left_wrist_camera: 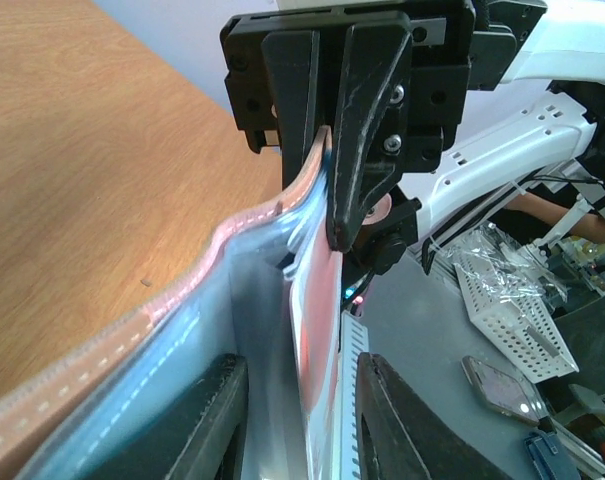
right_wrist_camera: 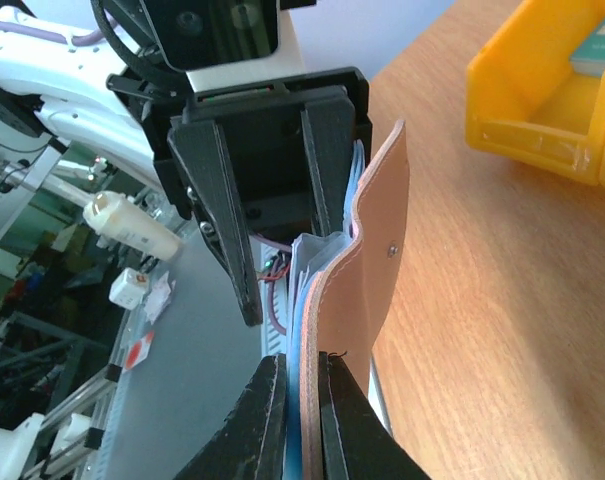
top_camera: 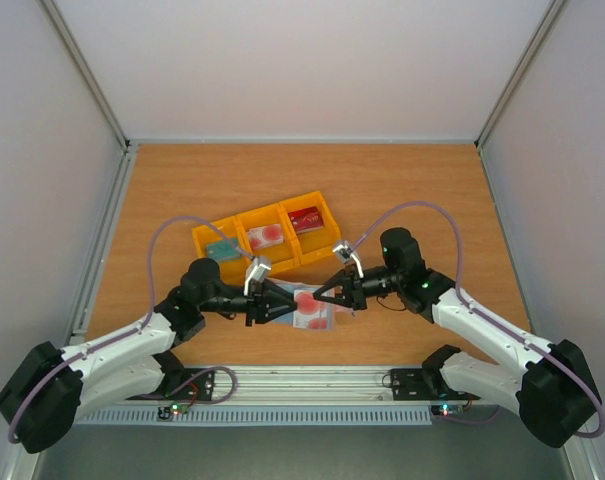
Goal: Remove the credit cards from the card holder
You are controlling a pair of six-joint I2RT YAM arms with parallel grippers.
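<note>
Two pairs of jaws meet at the card holder [top_camera: 312, 312], which is at the near middle of the bench [top_camera: 412, 190], just in front of the yellow tray [top_camera: 312, 250]. The holder is a thin bifold: taupe-brown outside with a pale stitched edge, pale blue-grey inside. My right jaws are closed on one brown edge of it. My left jaws stand apart, straddling the opposite inner panel and a pink-red card [left_wrist_camera: 320, 330] standing in it; one finger stands clear of the holder. In the tray, a teal card [top_camera: 222, 250] lies in the left compartment, a whitish-pink card [top_camera: 265, 237] with a red blotch in the middle one, a dark red card [top_camera: 306, 220] in the right one.

From above, both jaws cover the holder's ends. How many cards the pockets hold, I cannot tell; the holder is clear of the bench. Print on the cards is too small to read.
</note>
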